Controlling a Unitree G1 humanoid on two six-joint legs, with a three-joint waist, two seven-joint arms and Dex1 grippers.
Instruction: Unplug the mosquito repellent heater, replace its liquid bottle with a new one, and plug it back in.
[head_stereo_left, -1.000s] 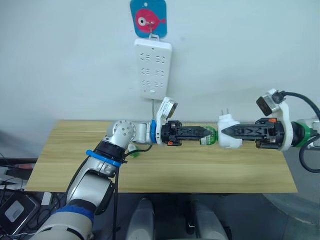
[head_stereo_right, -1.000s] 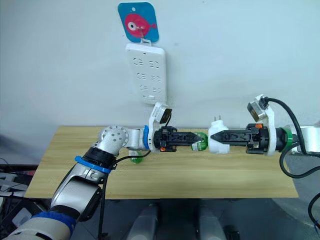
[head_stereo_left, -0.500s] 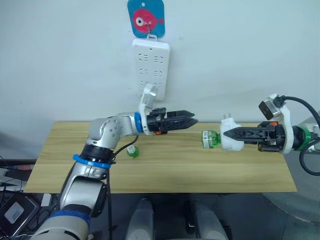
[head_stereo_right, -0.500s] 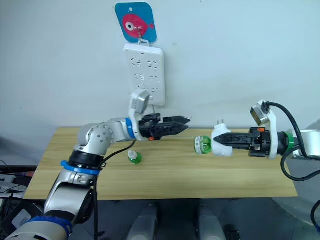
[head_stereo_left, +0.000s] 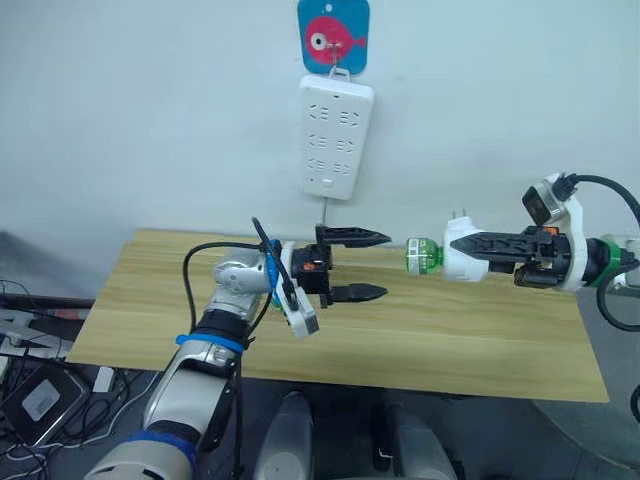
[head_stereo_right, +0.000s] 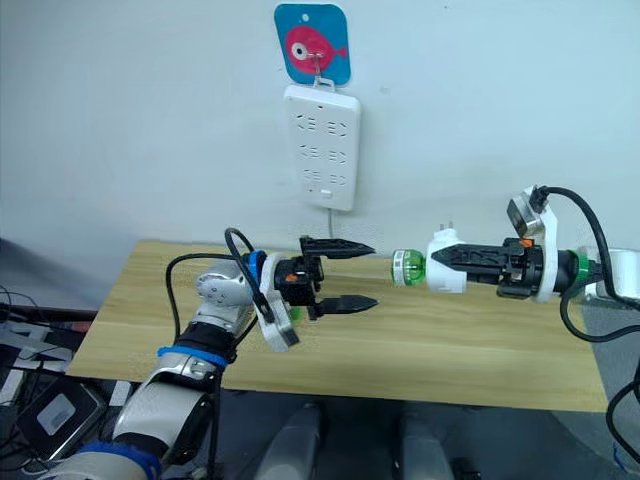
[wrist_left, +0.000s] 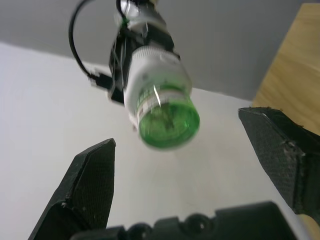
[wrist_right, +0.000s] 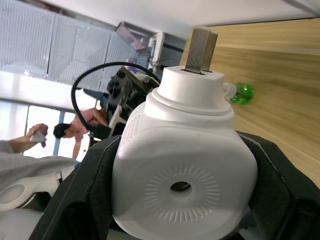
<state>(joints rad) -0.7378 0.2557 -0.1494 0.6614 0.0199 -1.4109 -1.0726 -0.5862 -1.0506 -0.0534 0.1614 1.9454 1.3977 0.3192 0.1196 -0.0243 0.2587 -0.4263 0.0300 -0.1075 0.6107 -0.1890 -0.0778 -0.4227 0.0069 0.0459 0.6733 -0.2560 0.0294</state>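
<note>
Two black-fingered grippers face off: the right gripper (head_stereo_left: 487, 257) clasps the small white rounded plastic mosquito repellent heater (head_stereo_left: 462, 261) with its green-tinted liquid bottle (head_stereo_left: 422, 256) fitted, the left gripper (head_stereo_left: 362, 265) gapes empty, so closing it on the bottle to turn it seems next.

Probably lab: cables, wall-mounted power strip (head_stereo_left: 337, 137)

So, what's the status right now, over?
Left end effector open, empty. Right end effector shut on small white rounded plastic heater, green bottle attached, above wooden table. Bottle between them.
</note>
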